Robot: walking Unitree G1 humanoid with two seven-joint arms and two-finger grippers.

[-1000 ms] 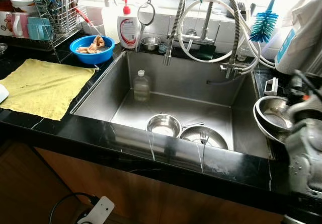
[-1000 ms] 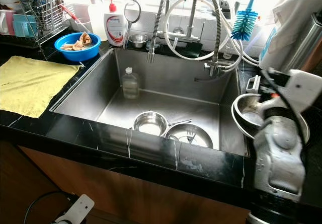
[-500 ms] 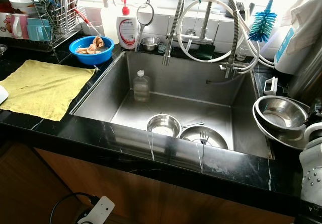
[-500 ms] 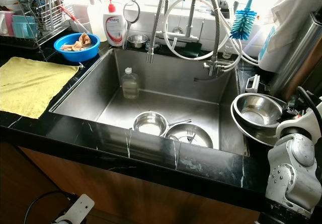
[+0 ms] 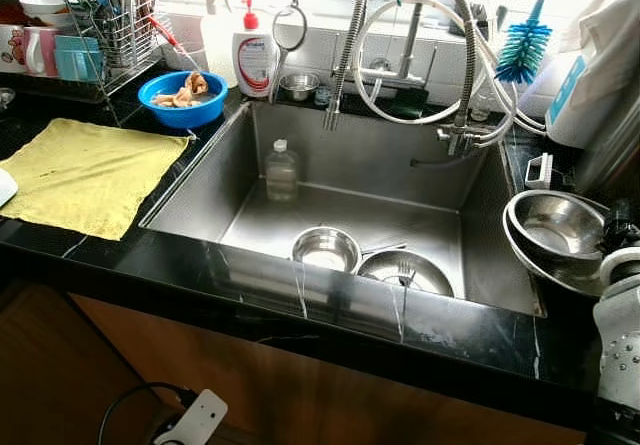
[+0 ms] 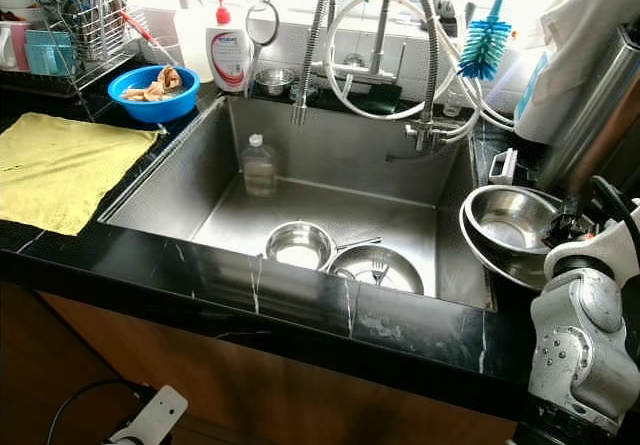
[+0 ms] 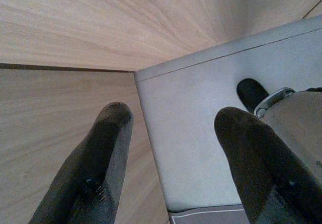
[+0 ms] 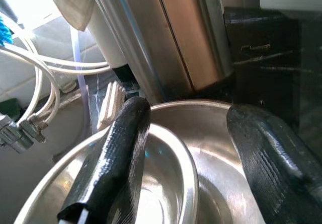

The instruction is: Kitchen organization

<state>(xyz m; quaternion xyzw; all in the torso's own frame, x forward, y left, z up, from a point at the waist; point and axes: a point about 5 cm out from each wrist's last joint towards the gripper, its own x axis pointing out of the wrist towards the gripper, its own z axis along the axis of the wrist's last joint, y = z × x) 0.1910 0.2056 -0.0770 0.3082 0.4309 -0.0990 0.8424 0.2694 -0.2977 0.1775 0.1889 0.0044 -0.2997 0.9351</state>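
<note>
Steel mixing bowls (image 6: pixel 510 227) are sitting nested, a smaller one inside a wider one, on the black marble counter (image 5: pixel 330 310) just to the right of the stainless sink (image 5: pixel 355 170), and the right gripper (image 8: pixel 186 158) is hovering directly over them with its two black fingers (image 8: pixel 118 156) spread wide apart, gripping nothing; one finger is hanging over the inner bowl's rim and the other over the far side of the outer bowl. The right arm (image 6: pixel 585 330) is showing at the counter's right edge, its silver wrist housing standing beside the bowls. Crowding that corner are a tall shiny metal cylinder (image 8: pixel 166 38) with a white cloth (image 6: pixel 590 25) draped over it, right behind the bowls, and a small white scrub brush (image 5: pixel 539 170) lying between the bowls and the white hoses (image 5: pixel 490 115) looping from the faucet (image 5: pixel 405 40). Down in the sink a small steel saucepan (image 5: pixel 326 249) is resting beside a steel bowl holding a fork (image 5: pixel 405 270), and a clear bottle (image 5: pixel 281 170) is standing upright near the back wall. On the left counter a yellow cloth (image 5: pixel 85 175) is lying flat, with a blue bowl of scraps (image 5: pixel 183 97), a soap pump bottle (image 5: pixel 255 57) and a wire dish rack (image 5: pixel 95 20) behind it (a blue bottle brush (image 5: pixel 524 50) is hanging at the window). The left gripper (image 7: pixel 171 163) is hanging idle with fingers parted over grey flooring beside the wooden cabinet fronts.
</note>
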